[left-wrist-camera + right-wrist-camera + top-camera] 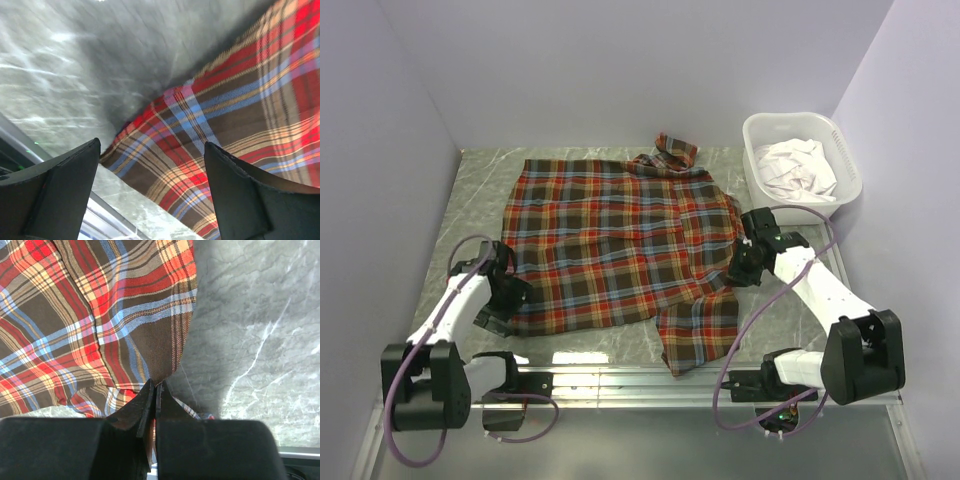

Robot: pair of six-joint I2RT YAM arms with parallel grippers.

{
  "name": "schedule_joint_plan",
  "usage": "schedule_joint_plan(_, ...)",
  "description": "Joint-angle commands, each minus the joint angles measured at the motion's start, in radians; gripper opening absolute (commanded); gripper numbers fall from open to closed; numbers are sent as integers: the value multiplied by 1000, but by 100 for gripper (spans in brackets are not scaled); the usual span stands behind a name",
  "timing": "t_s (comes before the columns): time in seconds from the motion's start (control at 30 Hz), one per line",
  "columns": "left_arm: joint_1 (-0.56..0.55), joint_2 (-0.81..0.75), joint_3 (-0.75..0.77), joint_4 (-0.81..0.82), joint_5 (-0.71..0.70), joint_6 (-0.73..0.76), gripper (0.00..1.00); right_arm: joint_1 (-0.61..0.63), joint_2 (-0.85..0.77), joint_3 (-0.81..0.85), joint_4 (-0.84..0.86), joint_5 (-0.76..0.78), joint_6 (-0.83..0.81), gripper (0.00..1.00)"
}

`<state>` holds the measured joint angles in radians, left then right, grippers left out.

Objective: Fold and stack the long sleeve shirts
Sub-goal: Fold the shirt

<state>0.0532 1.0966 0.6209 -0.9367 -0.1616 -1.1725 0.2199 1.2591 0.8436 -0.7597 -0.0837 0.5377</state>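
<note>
Bench [470, 190]: grey marble-look top with walls on three sides.

Plaid shirt [610, 240]: red, orange, blue and dark brown. It lies spread mostly flat across the middle of the bench. One sleeve trails off its near-right corner toward the front rail, and a small folded bit sticks out at the far edge. The right side is bunched where it is gripped.

Basket [790, 117]: white, in the far-right corner, close to the shirt but not touching it. There is crumpled white cloth [798, 168] inside; can't tell what garment it is.

Left pincer [505, 288]: at the shirt's near-left corner. In the wrist view the left pincer [150, 150] is spread wide. The plaid corner [235, 125] and bare bench show between the fingers [65, 190], and nothing is gripped. Can't tell whether the fingertips touch the cloth.

Right pincer [745, 262]: at the shirt's right edge. In the wrist view the right pincer [155, 387] is pressed together, pinching the shirt's edge. The cloth [100, 315] draws to a point at the fingertips, with bare bench on the right.
</note>
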Motion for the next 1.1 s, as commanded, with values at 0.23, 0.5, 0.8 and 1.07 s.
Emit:
schedule_joint_plan(0.23, -159, 98, -53, 56, 66, -173, 86, 6, 19, -32, 79, -48, -4, 0)
schedule_joint_plan(0.5, -177, 74, -56, 36, 30, -217, 84, 6, 13, -38, 91, -51, -8, 0)
schedule_joint_plan(0.8, -89, 229, 7, 111, -98, -153, 72, 6, -3, -55, 103, -47, -8, 0)
schedule_joint_plan(1.07, -26, 295, 94, 93, -118, -72, 78, 6, -17, -69, 117, -68, 4, 0)
